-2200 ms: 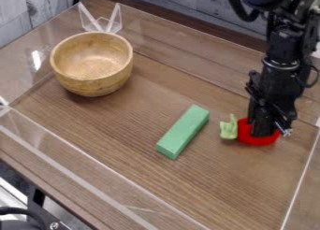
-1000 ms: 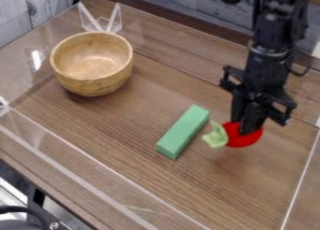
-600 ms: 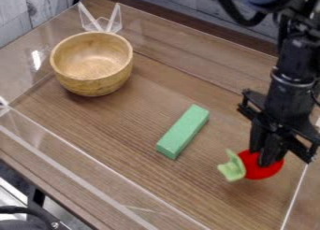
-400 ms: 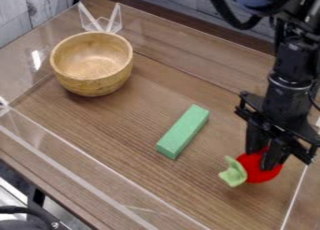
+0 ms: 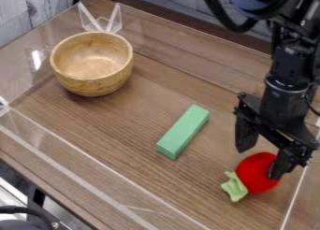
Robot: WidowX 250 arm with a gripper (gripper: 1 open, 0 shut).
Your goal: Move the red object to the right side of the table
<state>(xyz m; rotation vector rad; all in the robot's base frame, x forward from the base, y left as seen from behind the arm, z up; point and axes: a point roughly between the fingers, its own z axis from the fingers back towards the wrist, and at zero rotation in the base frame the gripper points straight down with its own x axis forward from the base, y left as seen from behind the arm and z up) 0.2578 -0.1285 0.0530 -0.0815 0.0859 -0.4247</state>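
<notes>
The red object (image 5: 259,172), a small round red toy fruit with a light green leafy bit at its lower left, rests on the table (image 5: 112,131) near the right clear wall. My gripper (image 5: 270,150) points straight down just above it, open, its black fingers (image 5: 245,136) spread to either side of the fruit's top. Nothing is clamped between them.
A green rectangular block (image 5: 184,131) lies diagonally in the middle, left of the fruit. A wooden bowl (image 5: 92,64) stands at the back left. Low clear plastic walls (image 5: 298,192) edge the tabletop, with the right wall close to the fruit.
The gripper carried the red fruit toward the right front of the table, lowered it, then opened. The fruit now sits on the wood, released.
</notes>
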